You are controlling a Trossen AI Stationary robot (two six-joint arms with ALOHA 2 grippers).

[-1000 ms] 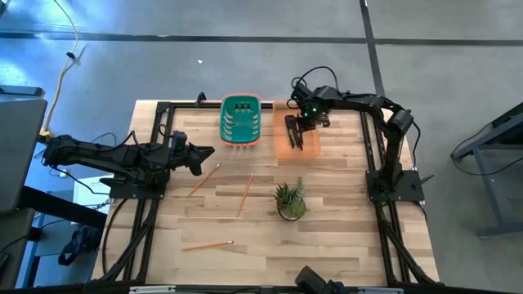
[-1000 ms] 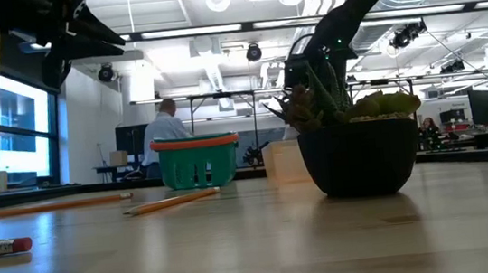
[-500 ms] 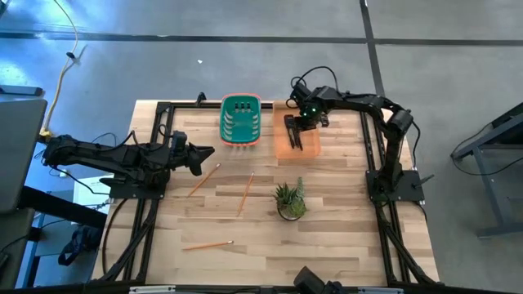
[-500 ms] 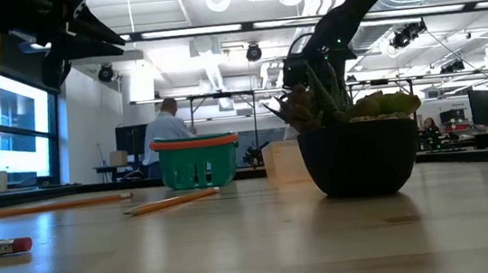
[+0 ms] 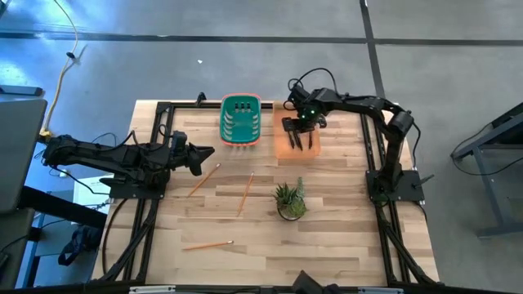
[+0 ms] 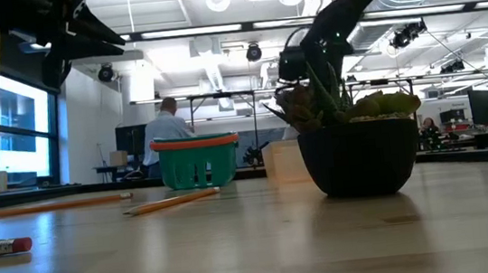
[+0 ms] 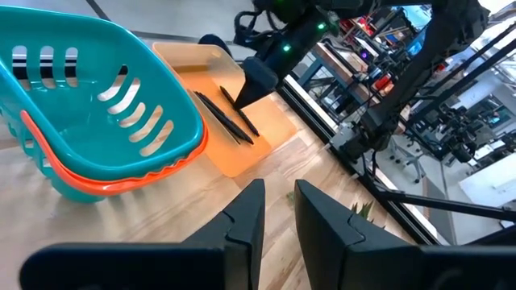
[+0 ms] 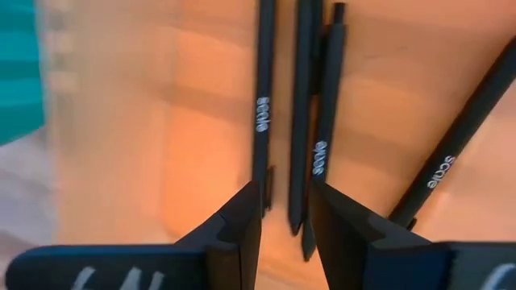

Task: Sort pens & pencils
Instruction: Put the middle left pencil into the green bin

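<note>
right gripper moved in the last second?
Yes. In the high view the right gripper has pulled back slightly toward the table's far edge, judged against the orange tray; its jaws now stand open over the pens.

The dark right arm reaches from its base at the table's 3 o'clock edge toward 12 o'clock, its two-finger right gripper (image 5: 300,140) pointing down, fingers parted, nothing between them. The dark left arm lies level at 9 o'clock, its left gripper (image 5: 208,152) pointing toward 3 o'clock, fingers slightly apart.
</note>
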